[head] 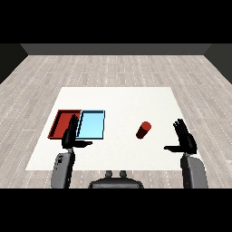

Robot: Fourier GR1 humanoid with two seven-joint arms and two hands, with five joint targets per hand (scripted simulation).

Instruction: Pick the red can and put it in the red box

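The red can (pixel 143 130) stands upright on the white table (pixel 122 99), right of centre. A red tray (pixel 61 121) rests at the table's left, with a light blue tray (pixel 93 124) touching its right side. My right hand (pixel 184 137) hovers to the right of the can, apart from it, fingers straight and thumb pointing left. My left hand (pixel 70 134) is raised over the near edge of the two trays, fingers straight, covering part of the red tray's right rim. Neither hand holds anything.
Bare white tabletop stretches behind the can and between the blue tray and the can. Grey wooden floor surrounds the table on all sides.
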